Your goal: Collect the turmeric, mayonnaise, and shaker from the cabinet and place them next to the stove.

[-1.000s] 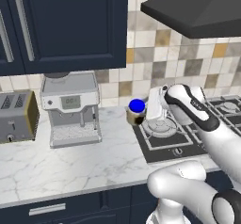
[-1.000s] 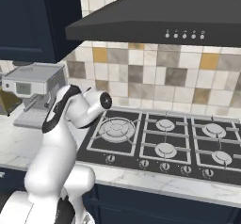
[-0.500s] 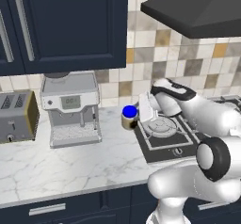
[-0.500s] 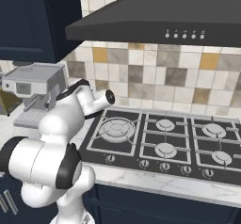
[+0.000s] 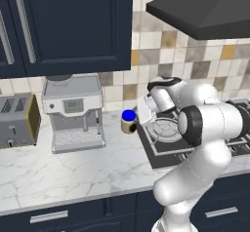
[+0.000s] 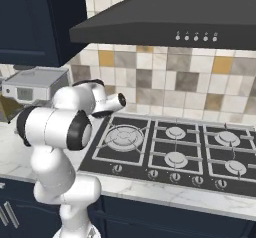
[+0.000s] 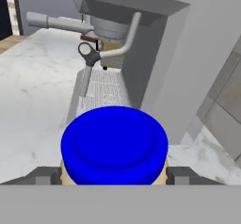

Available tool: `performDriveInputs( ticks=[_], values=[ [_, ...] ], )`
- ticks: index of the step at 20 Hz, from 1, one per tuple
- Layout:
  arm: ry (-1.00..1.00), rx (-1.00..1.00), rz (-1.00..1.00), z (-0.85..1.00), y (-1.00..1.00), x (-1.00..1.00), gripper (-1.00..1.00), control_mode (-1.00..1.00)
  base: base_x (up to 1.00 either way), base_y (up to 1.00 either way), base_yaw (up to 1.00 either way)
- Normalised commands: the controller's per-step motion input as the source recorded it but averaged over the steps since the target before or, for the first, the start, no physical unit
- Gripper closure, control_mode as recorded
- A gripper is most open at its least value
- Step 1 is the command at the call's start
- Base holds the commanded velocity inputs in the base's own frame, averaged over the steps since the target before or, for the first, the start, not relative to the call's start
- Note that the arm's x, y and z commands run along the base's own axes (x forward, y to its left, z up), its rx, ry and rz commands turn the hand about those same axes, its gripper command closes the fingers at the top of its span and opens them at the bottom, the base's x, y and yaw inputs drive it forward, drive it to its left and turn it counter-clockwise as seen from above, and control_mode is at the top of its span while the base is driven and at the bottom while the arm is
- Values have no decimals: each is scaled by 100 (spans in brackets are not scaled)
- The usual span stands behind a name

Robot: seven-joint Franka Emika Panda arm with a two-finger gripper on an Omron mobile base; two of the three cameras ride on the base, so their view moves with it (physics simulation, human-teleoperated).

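Mayonnaise upright on marble counter, gripper fingers spread either side, grip unclear

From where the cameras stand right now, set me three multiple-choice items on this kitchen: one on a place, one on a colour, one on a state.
1. Where does the mayonnaise stand?
A. on the counter between the coffee machine and the stove
B. on a burner
C. on top of the toaster

2. What colour is its lid?
A. red
B. bright blue
C. white

3. How is the cabinet door?
A. wide open
B. missing
C. shut

Answers:
1. A: the left base view shows the jar on the marble just left of the cooktop's edge.
2. B: the hand view looks down on a blue lid.
3. C: its navy front sits flush above the coffee machine.
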Motion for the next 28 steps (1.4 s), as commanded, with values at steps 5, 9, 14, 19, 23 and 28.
performDriveInputs(
  ticks=[5, 9, 14, 19, 23, 28],
  values=[
    [0, 0, 4, -33, 0, 47, 100, -100, 0, 0, 0],
    [0, 0, 3, -32, 0, 27, 100, -100, 0, 0, 0],
    [2, 0, 2, -33, 8, 24, 100, -100, 0, 0, 0],
    [4, 0, 2, -37, 8, 15, -100, -100, 0, 0, 0],
    [0, 0, 3, -10, -2, -6, -100, -100, 0, 0, 0],
    [0, 0, 2, 7, -12, -22, -100, -100, 0, 0, 0]
  ],
)
